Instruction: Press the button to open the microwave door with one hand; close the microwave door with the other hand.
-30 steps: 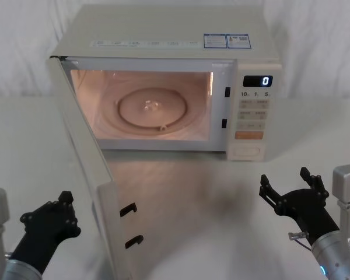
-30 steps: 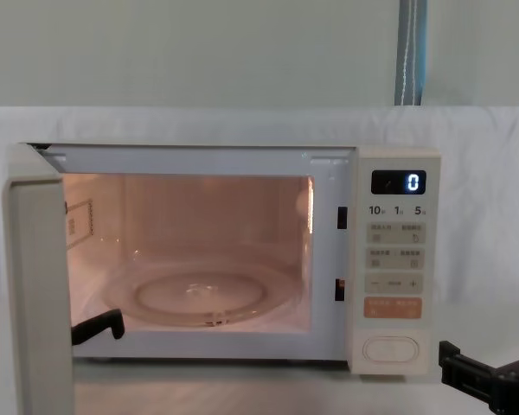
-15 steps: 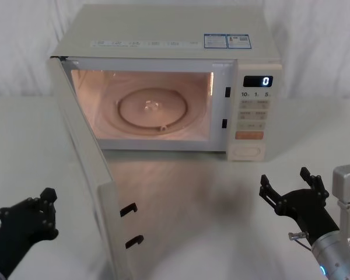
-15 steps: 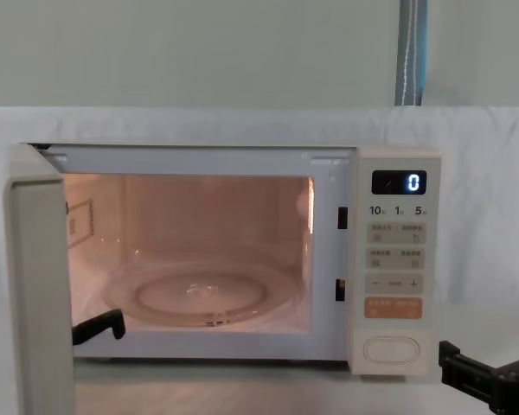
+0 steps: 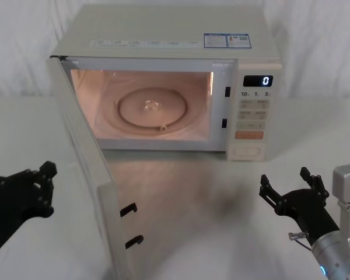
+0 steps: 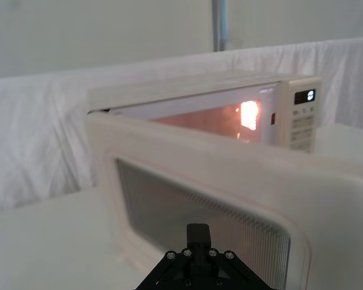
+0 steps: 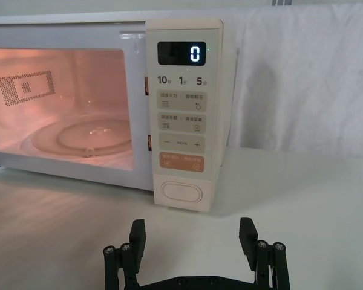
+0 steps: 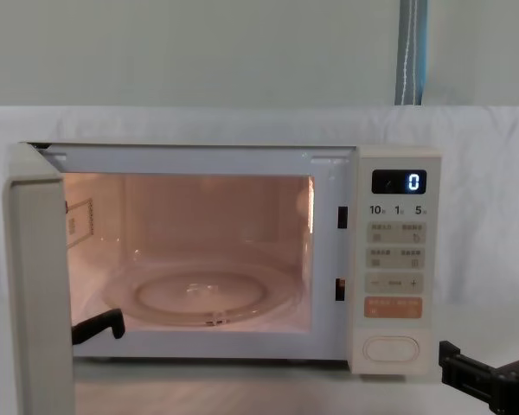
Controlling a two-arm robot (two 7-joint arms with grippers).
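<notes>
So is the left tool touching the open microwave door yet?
Apart. In the head view, the left tool sits well to the side of the microwave door, with bare table plainly visible between them.

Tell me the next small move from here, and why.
Probably bring the left hand in toward the outer face of the microwave door to start pushing it shut. The door stands wide open with the cavity lit, so the button has done its job. The left hand sits beside the door's outer side, apart from it; the right hand is open, well short of the panel.
</notes>
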